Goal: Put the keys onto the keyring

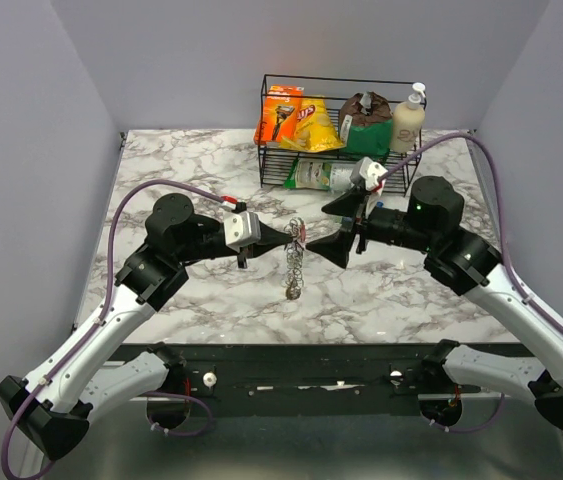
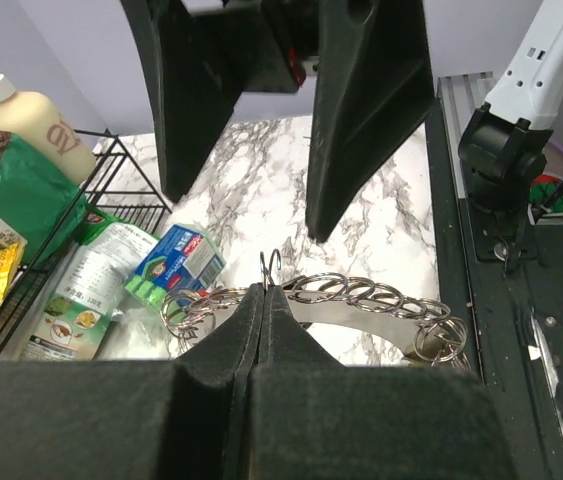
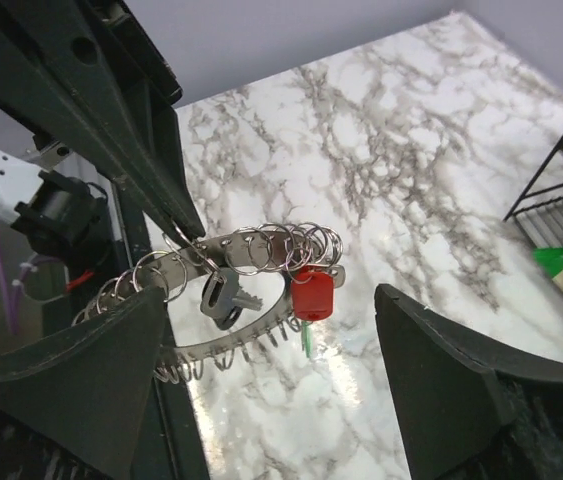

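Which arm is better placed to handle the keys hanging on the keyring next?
Right. The right hand is open and empty, facing the red-headed key and dark key hanging on the keyring. The left hand is shut on the keyring, holding it up, so it is probably not free.

Even, diffuse light from above falls brightly on the marble worktop (image 1: 211, 180), leaving only faint, soft shadows under the arms. In the right wrist view a pale sheen glazes the worktop just below the keyring (image 3: 261, 245), whose links glint. Nearest the lens, the left claw (image 2: 264, 292) and right claw (image 3: 271, 300) turn dark and slightly soft, their detail lost.
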`<action>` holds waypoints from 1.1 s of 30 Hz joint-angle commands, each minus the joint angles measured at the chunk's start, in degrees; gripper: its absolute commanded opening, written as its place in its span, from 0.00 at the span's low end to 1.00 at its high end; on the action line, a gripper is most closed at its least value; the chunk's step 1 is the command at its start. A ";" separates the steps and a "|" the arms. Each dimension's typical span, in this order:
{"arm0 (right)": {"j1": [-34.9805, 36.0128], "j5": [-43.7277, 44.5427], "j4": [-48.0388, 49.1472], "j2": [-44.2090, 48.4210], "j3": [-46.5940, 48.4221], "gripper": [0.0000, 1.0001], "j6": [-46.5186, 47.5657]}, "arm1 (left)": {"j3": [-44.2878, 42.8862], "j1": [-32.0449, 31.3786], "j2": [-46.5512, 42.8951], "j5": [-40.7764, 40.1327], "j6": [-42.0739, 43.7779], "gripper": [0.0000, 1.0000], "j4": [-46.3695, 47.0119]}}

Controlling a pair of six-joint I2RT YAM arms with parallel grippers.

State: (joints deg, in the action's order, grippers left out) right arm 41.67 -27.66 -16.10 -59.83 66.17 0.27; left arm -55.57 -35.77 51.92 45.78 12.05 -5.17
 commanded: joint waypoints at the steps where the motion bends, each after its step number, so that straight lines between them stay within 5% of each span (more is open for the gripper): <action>1: -0.01 0.69 0.45 3.05 -0.96 1.00 4.55 | -0.42 -0.35 -0.33 2.47 -0.98 0.00 4.29; 16: -0.01 -13.56 0.98 3.58 2.38 0.99 6.76 | 0.02 -0.35 0.55 8.53 -2.03 0.00 9.21; 20: -0.01 -16.10 3.00 2.97 2.38 0.83 4.22 | 0.37 -0.35 0.81 9.06 -3.17 0.00 11.05; 33: 0.08 -21.21 5.73 -1.07 2.91 0.66 0.25 | 0.73 -0.35 0.64 9.06 -4.14 0.00 11.94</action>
State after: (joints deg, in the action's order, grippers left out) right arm 41.67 -46.17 -12.14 -60.55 68.07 2.00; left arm -54.92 -35.77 52.99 53.41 8.58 3.29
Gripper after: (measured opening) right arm 0.671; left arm 0.009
